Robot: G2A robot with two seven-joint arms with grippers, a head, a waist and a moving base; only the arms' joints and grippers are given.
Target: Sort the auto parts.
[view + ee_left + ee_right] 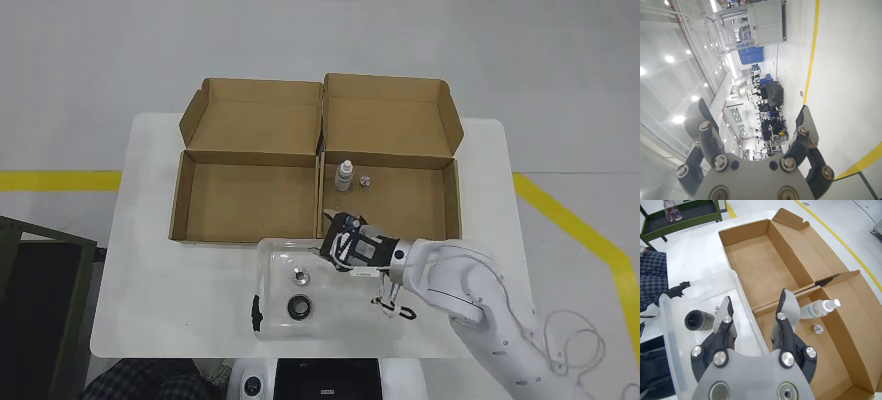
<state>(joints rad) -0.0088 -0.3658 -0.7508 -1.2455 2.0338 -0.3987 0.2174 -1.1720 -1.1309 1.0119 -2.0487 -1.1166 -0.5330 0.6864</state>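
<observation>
A clear plastic bin (275, 250) stands at the table's near side. In it lie a dark cylindrical bearing (299, 308) (698, 321) and a small metal part (298, 274) (717, 308). My right gripper (340, 245) (757, 302) hovers open and empty over the middle of the bin's far edge, where it meets the right cardboard box (440, 205) (848, 313). That box holds a white spray bottle (344, 176) (819, 308) and a small metal bolt (366, 181) (815, 329). The left cardboard box (245, 200) (761, 262) has nothing in it. My left gripper (753, 109) is open, facing the room.
Both boxes have their lids folded back toward the table's far edge. A dark green cart (40, 290) (677, 217) stands off the table's left side. A person in a plaid sleeve (150, 380) is at the near edge. A black piece (257, 312) sits on the bin's left rim.
</observation>
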